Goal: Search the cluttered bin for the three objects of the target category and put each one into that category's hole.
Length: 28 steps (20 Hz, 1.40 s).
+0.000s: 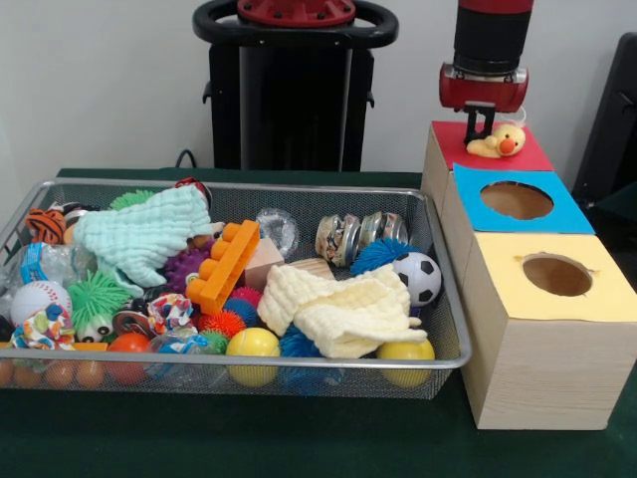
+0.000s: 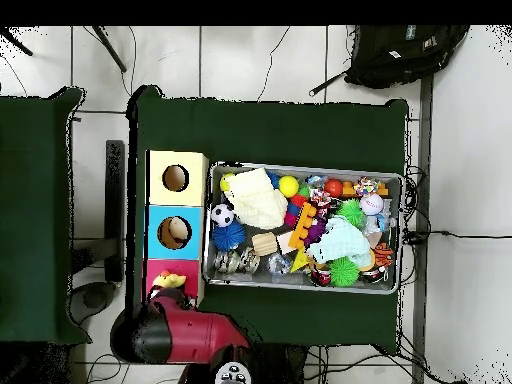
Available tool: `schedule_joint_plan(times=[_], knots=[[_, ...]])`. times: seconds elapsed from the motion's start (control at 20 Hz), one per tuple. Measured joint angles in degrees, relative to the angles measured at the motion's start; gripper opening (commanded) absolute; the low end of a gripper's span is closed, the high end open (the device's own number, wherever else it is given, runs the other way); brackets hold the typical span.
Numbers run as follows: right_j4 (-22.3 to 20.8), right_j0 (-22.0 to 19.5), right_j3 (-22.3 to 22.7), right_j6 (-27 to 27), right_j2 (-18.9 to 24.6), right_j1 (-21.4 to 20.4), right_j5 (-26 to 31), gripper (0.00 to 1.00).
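A small pale-yellow toy figure with an orange beak (image 1: pixel 503 141) hangs just over the red panel (image 1: pixel 532 157) of the wooden box and hides its hole. My gripper (image 1: pixel 481 127) comes down from above and is shut on the figure's left end. In the overhead view the figure (image 2: pixel 171 283) shows at the red panel (image 2: pixel 185 268), with my arm (image 2: pixel 185 335) below it. The wire mesh bin (image 1: pixel 249 362) sits left of the box, full of toys. No other pale-yellow figure shows in it.
The box also has a blue panel with a hole (image 1: pixel 516 200) and a yellow panel with a hole (image 1: pixel 557 275). The bin holds a soccer ball (image 1: pixel 418 277), two yellow balls (image 1: pixel 253 345), a cream cloth (image 1: pixel 343 309), a mint cloth (image 1: pixel 144 234) and an orange brick (image 1: pixel 224 264).
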Motion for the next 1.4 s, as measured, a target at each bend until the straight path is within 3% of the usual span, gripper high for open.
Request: schedule_joint_plan(times=[0.75, 1.4], knots=[[-1.11, -3.10, 0.22, 0.00, 1.68, -4.45, 6.00, 0.00], [-1.13, -3.18, 2.12, 0.00, 1.80, -9.41, 6.61, 0.00]])
